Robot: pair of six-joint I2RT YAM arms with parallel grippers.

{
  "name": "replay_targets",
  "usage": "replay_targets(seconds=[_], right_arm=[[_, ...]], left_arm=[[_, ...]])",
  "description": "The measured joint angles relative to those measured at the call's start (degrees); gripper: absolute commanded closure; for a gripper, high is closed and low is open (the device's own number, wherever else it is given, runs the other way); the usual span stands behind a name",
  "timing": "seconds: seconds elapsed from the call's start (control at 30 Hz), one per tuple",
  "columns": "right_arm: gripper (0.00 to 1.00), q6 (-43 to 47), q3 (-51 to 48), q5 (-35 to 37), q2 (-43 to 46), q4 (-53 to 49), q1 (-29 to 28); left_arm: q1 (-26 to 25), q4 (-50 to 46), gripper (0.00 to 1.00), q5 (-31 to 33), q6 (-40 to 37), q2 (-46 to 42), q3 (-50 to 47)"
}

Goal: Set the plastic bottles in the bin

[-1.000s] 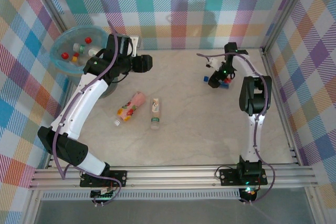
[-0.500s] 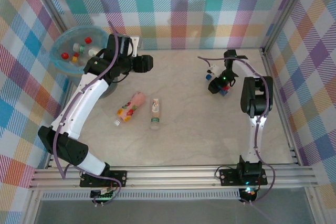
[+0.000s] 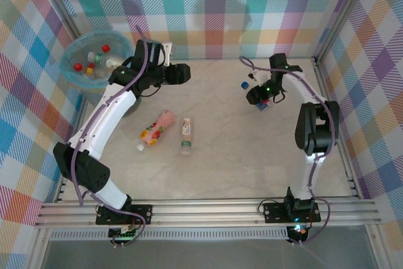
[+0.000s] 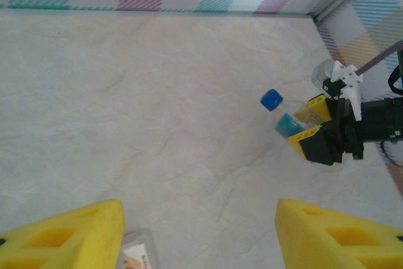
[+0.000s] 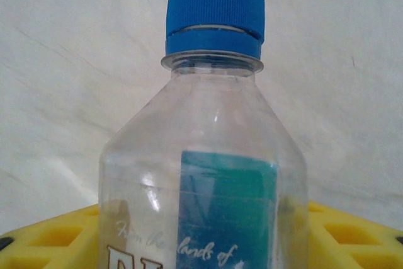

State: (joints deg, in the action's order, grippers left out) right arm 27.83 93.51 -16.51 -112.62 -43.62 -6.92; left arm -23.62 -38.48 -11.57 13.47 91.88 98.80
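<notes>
Moved since 1 second ago: the right gripper with its blue-capped bottle has shifted a little toward the back, and the elbow of that arm has swung outward. The left gripper has reached slightly further toward the centre.
Right gripper: closed on the body of the blue-capped bottle, 1 yellow finger on each side. The bottle lies across the fingers with the cap pointing to the left.
Left gripper: jaws wide apart and holding nothing. It hangs over the table, near the bin.
Step in hand: I judge that the grasp is done and the carry is starting. I cannot tell whether the bottle is already clear of the table.
Next move: a long carry across the table to the back-left corner. The bottle must go over the rim before release, and the left arm stands in this path, so a hand-over may be needed.
Held bottle: clear plastic, ribbed blue cap, teal label with white writing. It seems empty, so it is light and easy to squeeze.
Other bottles: the pink bottle and the green-white bottle lie side by side on the table, well apart from both grippers.
Bin: round, with a light-blue liner – several bottles with red caps are already inside.
</notes>
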Motion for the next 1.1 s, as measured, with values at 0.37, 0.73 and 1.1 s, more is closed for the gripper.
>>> replay_targets(seconds=[0.37, 0.73, 1.1], right_arm=[[0.44, -12.5, -8.39, -18.16, 12.76, 17.73, -12.76], [0.44, -15.89, -9.68, -24.48, 14.47, 27.56, -20.65], [0.44, -18.49, -10.75, -22.12, 14.64, 31.61, -21.2]], left_arm=[[0.0, 5.29, 0.36, -11.58, 8.52, 7.8, 1.97], [0.02, 5.9, 0.53, -17.81, 11.74, 8.44, 1.97], [0.02, 6.08, 0.57, -18.12, 12.74, 8.13, 1.9]])
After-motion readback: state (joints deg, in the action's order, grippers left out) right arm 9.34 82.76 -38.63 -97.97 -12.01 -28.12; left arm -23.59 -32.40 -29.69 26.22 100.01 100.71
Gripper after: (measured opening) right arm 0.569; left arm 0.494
